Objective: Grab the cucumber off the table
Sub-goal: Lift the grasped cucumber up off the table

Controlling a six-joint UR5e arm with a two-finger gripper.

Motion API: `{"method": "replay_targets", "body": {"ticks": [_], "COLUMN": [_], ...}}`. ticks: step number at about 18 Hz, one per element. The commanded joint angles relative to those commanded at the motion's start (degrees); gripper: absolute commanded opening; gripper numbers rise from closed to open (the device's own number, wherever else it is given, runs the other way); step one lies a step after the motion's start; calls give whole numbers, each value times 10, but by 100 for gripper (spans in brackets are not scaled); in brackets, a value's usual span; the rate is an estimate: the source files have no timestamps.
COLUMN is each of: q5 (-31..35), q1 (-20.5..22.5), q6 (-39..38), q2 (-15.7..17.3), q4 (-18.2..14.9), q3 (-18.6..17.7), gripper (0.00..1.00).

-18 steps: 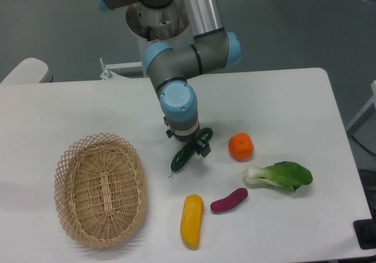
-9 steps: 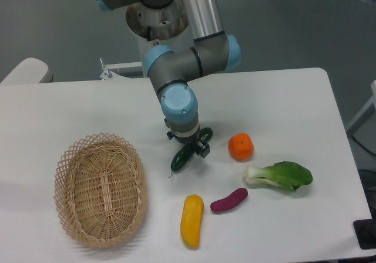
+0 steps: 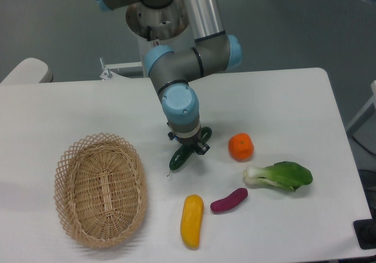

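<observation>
The dark green cucumber (image 3: 178, 158) lies slanted near the middle of the white table (image 3: 282, 98), its stem tip pointing down-left. My gripper (image 3: 191, 147) points straight down over the cucumber's middle. Its fingers are closed against the cucumber's sides. The cucumber's upper end shows just right of the wrist. The wrist hides the middle of the cucumber and most of the fingers. I cannot tell whether the cucumber is touching the table or just off it.
A wicker basket (image 3: 101, 189) stands at the left. An orange (image 3: 241, 147) sits right of the gripper. A bok choy (image 3: 281, 175), a purple eggplant piece (image 3: 229, 200) and a yellow vegetable (image 3: 191, 221) lie toward the front.
The fingers have drawn in on the cucumber. The cucumber has hardly moved in the picture.
</observation>
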Motion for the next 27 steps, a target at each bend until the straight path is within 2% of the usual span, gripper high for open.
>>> {"method": "replay_targets", "body": {"ticks": [2, 6, 10, 13, 19, 27], "q5": [2, -11, -61, -99, -152, -160], "q1": [0, 1, -4, -4, -18, -11], "q6": [2, 2, -10, -61, -151, -148], "q2": [7, 43, 44, 45, 44, 46], "q4": [-9, -35, -39, -39, -39, -39], "q3": [21, 68, 119, 146, 182, 184], "gripper": [21, 21, 21, 21, 21, 21]}}
